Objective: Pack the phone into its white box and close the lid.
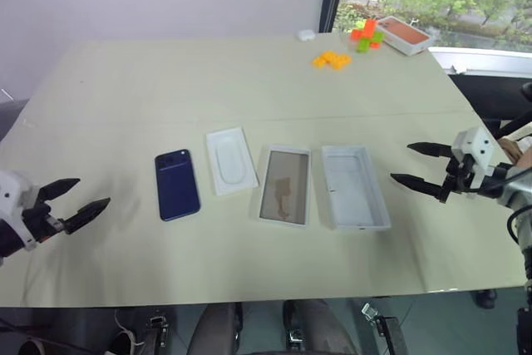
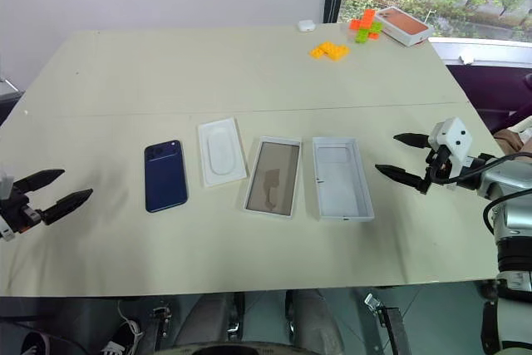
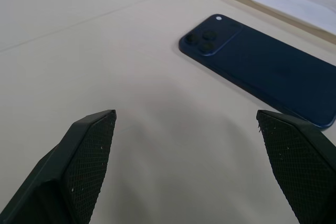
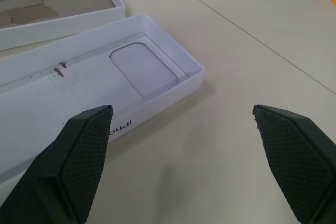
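— Where's it lying, the slim dark navy-blue phone (image 1: pixel 177 184)?

— Flat on the beige table (image 1: pixel 125 89), camera side up, beside a thin white insert (image 1: pixel 231 160). The shallow tan-floored white box (image 1: pixel 285 186) is sitting next along, then the deeper all-white lid (image 1: pixel 355 187), open side up.

— Anything being held?

— No. The left gripper (image 1: pixel 75 198) is hovering near the phone, jaws spread wide and empty; the right gripper (image 1: pixel 420 165), likewise, is hanging by the lid.

— So nothing's begun?

— Probably not. I'd guess the left is needing to close on the phone's edges first.
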### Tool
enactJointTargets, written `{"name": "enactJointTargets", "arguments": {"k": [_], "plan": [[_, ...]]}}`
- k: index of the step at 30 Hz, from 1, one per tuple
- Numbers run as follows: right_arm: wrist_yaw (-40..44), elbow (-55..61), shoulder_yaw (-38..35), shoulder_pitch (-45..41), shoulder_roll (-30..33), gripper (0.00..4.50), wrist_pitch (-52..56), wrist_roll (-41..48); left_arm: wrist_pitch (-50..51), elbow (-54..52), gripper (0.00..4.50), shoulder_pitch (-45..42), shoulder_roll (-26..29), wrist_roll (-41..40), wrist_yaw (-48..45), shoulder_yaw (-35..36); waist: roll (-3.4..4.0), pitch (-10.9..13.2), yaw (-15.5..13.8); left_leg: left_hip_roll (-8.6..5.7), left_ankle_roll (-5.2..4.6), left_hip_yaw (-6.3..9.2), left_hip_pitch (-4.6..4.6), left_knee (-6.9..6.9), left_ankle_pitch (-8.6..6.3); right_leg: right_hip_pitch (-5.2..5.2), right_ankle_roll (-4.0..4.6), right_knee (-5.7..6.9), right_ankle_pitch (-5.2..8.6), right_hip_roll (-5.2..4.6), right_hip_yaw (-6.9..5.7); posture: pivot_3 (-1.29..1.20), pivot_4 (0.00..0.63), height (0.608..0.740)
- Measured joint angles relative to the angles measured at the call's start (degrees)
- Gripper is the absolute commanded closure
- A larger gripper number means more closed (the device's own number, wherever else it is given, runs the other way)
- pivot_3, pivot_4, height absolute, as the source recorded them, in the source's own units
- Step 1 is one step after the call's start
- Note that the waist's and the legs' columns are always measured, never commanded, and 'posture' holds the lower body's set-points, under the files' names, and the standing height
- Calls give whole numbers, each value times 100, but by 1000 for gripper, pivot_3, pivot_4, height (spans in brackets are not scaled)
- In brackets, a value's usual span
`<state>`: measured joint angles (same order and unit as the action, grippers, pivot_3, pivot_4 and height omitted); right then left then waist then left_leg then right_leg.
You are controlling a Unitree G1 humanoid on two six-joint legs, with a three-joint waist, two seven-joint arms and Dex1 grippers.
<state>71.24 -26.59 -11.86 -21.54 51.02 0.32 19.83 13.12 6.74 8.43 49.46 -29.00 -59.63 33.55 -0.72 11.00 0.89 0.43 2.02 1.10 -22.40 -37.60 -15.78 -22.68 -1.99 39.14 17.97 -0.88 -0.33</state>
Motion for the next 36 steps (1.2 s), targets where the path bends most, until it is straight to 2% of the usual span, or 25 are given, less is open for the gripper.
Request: {"name": "enactJointTargets", "arguments": {"k": [8,22,30,36], "plan": [[43,-61,1,0,1,27,-34,-53,-243,-9,0,27,-17,20,88,158,0,0,-10,0,0,-1,0,0,0,1,0,0,0,0,0,0,150,740],[36,-42,1,1,-40,27,-11,-62,175,-128,0,-28,-15,-36,33,147,0,0,-7,0,0,-2,0,-1,0,1,-1,0,-1,1,0,0,150,740],[-145,148,80,-81,-244,27,67,-63,910,-530,0,-350,-43,-173,524,82,0,-1,-3,0,0,-3,2,-7,0,3,-2,8,-1,3,1,0,150,740],[-293,876,212,-269,-394,27,530,52,2016,-1311,0,-744,-203,-450,1332,-222,-1,-1,-4,1,0,-1,1,-17,0,5,-4,13,-2,6,1,0,150,740]]}}
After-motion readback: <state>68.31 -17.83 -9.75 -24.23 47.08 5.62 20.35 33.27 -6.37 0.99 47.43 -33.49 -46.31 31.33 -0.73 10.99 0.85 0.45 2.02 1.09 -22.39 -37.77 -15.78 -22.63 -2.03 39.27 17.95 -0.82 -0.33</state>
